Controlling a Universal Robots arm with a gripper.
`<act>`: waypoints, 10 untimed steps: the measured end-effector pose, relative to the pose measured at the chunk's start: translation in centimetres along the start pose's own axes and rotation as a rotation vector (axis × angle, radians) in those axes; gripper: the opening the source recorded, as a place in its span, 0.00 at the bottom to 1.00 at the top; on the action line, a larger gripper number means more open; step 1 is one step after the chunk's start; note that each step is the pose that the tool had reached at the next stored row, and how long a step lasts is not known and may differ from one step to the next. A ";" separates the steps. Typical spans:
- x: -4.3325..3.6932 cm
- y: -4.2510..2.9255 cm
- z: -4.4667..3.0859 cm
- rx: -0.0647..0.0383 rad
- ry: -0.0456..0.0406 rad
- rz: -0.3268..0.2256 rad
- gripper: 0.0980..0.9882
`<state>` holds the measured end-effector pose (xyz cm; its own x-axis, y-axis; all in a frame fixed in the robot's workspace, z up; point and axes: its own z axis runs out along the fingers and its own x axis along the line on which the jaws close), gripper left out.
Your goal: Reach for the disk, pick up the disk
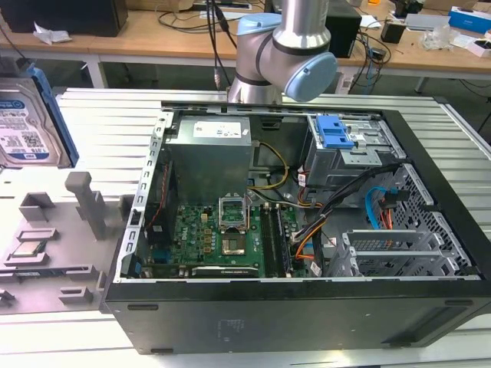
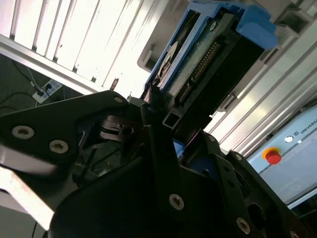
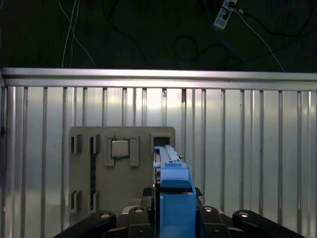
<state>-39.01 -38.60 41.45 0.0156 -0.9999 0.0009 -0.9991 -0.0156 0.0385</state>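
The disk [image 1: 21, 123], silver-grey with a white-and-blue label and blue side rails, hangs at the exterior view's far left, lifted above the grey fixture plate [image 1: 54, 253]. In the first wrist view the disk [image 3: 172, 188] stands on edge, blue rail toward the camera, between the black links of my gripper [image 3: 171, 198]. The second wrist view shows the disk's [image 2: 208, 59] connector edge and blue rails, with my gripper [image 2: 166, 119] shut on it and a black finger [image 2: 153, 134] pressed against its side.
An open computer case [image 1: 430, 222] with motherboard, cables and a blue-latched drive cage [image 1: 335, 134] fills the middle of the slatted aluminium table [image 1: 100, 123]. A small square processor chip [image 3: 120, 148] sits in the fixture plate. The arm's joint [image 1: 284, 54] stands behind the case.
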 end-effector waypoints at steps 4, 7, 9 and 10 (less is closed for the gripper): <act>-0.01 0.01 -0.96 0.000 0.0000 0.000 0.30; -0.02 0.01 -1.79 0.000 0.0000 0.000 0.30; -0.02 0.01 -2.27 0.000 0.0000 0.000 0.30; -0.02 0.01 -2.54 0.000 -0.0001 0.000 0.30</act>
<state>-38.92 -38.57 43.99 0.0156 -0.9999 0.0008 -0.9991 -0.0156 0.0385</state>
